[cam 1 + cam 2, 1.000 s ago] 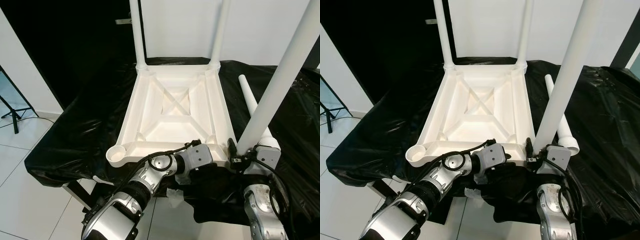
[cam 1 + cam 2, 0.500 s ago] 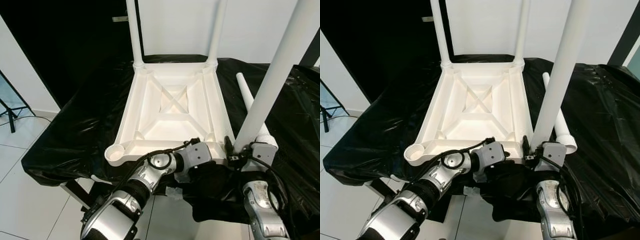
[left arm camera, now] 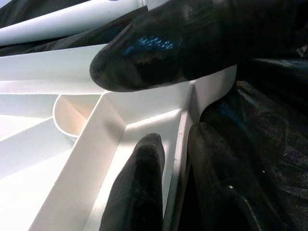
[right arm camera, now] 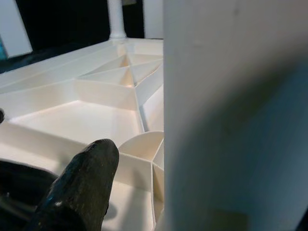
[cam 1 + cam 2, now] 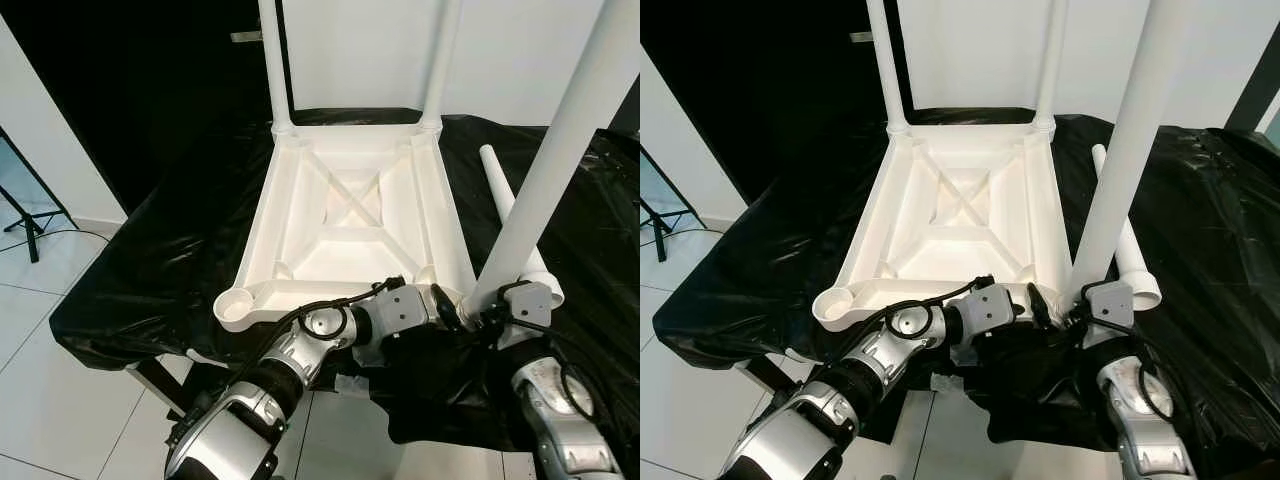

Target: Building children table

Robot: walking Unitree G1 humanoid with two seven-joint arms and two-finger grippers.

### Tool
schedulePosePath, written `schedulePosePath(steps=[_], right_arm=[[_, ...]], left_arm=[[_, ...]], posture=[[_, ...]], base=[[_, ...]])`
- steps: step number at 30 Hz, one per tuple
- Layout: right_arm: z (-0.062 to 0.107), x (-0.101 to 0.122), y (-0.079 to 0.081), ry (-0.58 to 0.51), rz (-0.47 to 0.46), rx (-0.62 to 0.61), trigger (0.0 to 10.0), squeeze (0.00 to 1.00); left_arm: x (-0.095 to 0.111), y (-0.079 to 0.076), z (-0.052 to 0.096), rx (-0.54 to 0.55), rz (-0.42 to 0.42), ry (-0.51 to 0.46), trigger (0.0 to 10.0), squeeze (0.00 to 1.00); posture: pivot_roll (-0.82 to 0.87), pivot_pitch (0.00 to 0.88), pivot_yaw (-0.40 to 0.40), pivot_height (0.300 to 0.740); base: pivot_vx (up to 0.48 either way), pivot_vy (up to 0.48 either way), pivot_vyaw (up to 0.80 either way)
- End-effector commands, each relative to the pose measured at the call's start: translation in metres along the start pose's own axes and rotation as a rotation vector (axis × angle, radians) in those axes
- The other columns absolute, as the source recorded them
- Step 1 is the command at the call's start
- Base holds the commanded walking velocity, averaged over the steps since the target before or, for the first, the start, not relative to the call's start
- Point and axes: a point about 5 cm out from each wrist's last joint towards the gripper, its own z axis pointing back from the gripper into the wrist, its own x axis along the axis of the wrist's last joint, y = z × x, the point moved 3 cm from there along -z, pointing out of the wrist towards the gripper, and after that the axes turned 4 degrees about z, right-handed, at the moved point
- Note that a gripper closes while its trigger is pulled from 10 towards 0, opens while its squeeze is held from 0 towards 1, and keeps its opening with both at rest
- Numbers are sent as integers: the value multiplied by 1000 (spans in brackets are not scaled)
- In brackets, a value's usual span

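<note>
Left eye view: upturned white tabletop lies on black sheeting. Right gripper is open beside a white leg upright at the near right corner. Left gripper pinches the tabletop's near rim. Spare leg lies alongside

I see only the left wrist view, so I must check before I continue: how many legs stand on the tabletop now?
Observer: Two far legs stand upright in the far corners of the upturned tabletop.
Operator: Where is the right gripper?
Observer: The right gripper is open beside a third leg, upright, at the near right corner, close to your left gripper.
Operator: Is the fourth leg near?
Observer: The fourth leg lies on the black cover, to the right of the tabletop.
</note>
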Motion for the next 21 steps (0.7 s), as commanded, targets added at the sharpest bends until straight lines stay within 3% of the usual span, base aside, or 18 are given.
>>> schedulePosePath(steps=[1,2,3,4,5,6,7,8,10,21], right_arm=[[1,1,3,4,-9,37,10000,0],[3,-1,0,19,-1,46,8745,0],[5,-3,-3,34,3,56,5412,0],[5,-3,-3,34,3,56,5412,0],[6,-5,-4,48,2,68,3529,0],[8,-7,-5,57,-2,83,627,0],[8,-7,-5,57,-2,83,627,0],[10,-9,-3,75,-3,115,0,0],[19,-15,5,129,-21,217,0,0],[20,-23,17,176,-62,195,0,0]], left_arm=[[-42,-24,5,-60,90,151,10000,0],[-43,-24,5,-61,89,153,10000,0],[-43,-23,5,-61,88,153,10000,0],[-43,-23,5,-61,88,153,10000,0],[-42,-23,5,-60,87,154,10000,0],[-42,-22,5,-60,87,153,10000,0],[-42,-22,5,-60,87,153,10000,0],[-42,-22,4,-59,86,153,10000,0],[-41,-22,4,-61,85,150,10000,0],[-43,-24,4,-63,86,157,10000,0]], posture=[[100,0,27,740],[100,0,27,740],[99,0,27,740],[99,0,27,740],[98,0,26,740],[98,0,26,740],[98,0,26,740],[97,0,26,740],[96,0,26,740],[105,0,24,740]], base=[[0,0,0],[0,0,0],[0,0,0],[0,0,0],[0,0,0],[0,0,0],[0,0,0],[0,0,0],[0,0,0],[0,0,0]])
